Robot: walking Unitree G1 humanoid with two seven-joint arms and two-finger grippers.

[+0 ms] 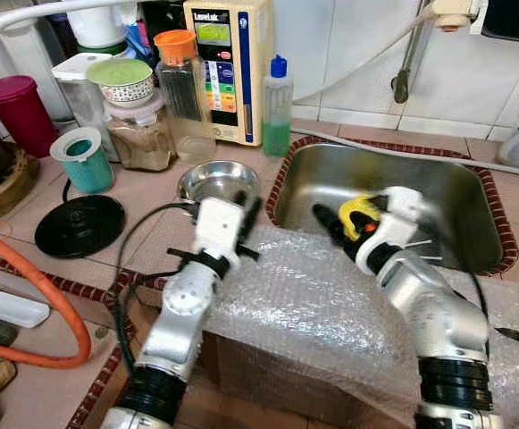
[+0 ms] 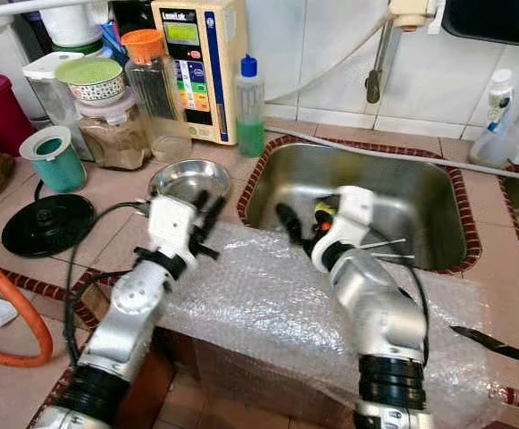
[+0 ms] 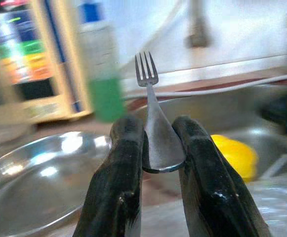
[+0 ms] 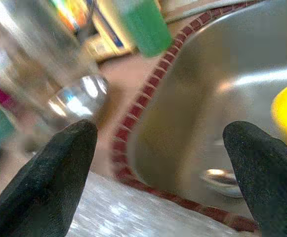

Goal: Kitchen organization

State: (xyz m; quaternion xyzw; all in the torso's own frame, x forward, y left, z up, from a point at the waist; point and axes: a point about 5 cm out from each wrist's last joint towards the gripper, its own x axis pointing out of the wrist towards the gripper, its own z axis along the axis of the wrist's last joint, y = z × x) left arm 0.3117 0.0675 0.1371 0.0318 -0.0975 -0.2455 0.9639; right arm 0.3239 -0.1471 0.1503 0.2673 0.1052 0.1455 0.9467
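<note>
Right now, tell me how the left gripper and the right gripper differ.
The left gripper is shut on a fork, tines pointing away from the wrist; the right gripper is open and holds nothing. The left gripper hangs by the steel bowl on the counter; the right gripper reaches over the sink edge near something yellow. Both have two black fingers, above the bubble wrap.

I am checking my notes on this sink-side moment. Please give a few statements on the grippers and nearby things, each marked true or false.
1. The left gripper is shut on a fork, tines pointing away from the wrist. True.
2. The right gripper is shut on a yellow object. False: it is open and holds nothing; the yellow object lies in the sink.
3. A steel bowl sits on the counter beside the sink. True.
4. The bottle of green liquid has a red cap. False: its cap is blue.
5. Bubble wrap covers the counter edge before the sink. True.
</note>
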